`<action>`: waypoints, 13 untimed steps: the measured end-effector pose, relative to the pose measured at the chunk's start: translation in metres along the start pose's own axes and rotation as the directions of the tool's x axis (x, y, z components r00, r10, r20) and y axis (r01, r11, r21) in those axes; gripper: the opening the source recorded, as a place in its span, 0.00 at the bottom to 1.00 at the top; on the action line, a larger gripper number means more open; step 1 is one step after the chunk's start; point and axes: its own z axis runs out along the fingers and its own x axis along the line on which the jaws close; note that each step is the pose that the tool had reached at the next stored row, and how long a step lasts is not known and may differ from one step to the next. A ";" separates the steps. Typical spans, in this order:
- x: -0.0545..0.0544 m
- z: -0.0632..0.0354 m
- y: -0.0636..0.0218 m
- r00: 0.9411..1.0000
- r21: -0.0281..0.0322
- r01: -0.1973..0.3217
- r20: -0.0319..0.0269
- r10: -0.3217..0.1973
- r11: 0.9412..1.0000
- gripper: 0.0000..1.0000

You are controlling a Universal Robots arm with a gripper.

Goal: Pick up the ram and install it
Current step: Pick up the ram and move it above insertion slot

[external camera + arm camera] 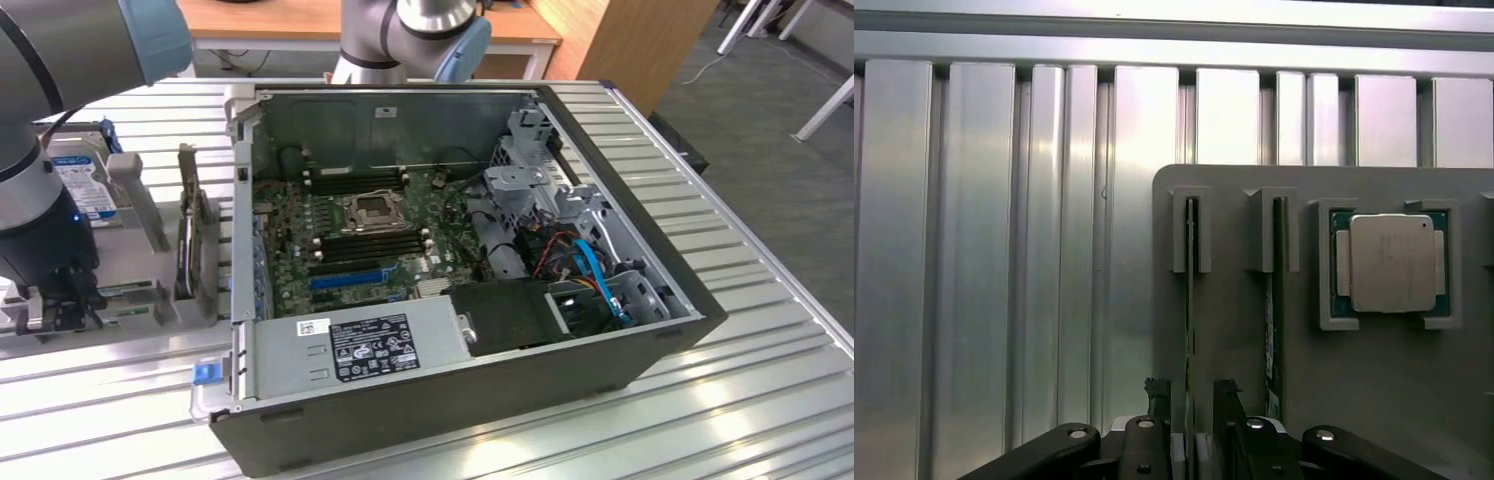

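Two rams stand on edge in slots of a grey holder point(1234, 330). One ram point(1190, 290) runs between my fingertips, and a second ram point(1275, 290) stands in the neighbouring slot. My gripper point(1190, 392) is open, with one finger on each side of the first ram and a gap to it on both sides. In the exterior view the gripper point(54, 305) is low over the holder at the exterior view's left, beside the open computer case point(454, 260). The motherboard's long memory slots point(358, 243) lie next to the processor socket point(371, 212).
A square silver processor chip point(1392, 262) sits in a pocket of the same holder. A blue-labelled hard drive point(70, 182) and an upright card point(194, 235) stand between the arm and the case. Ribbed metal table point(974, 250) surrounds everything. Cables and drive cages point(561, 230) fill the case's far side.
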 end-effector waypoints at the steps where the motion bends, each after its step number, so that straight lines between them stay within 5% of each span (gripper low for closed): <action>1: 0.000 0.0015 -0.0001 1.000 0.000 0.000 0.000 0.000 1.000 0.31; 13: 0.000 -0.0020 0.0001 1.000 0.000 0.000 0.000 0.000 1.000 0.31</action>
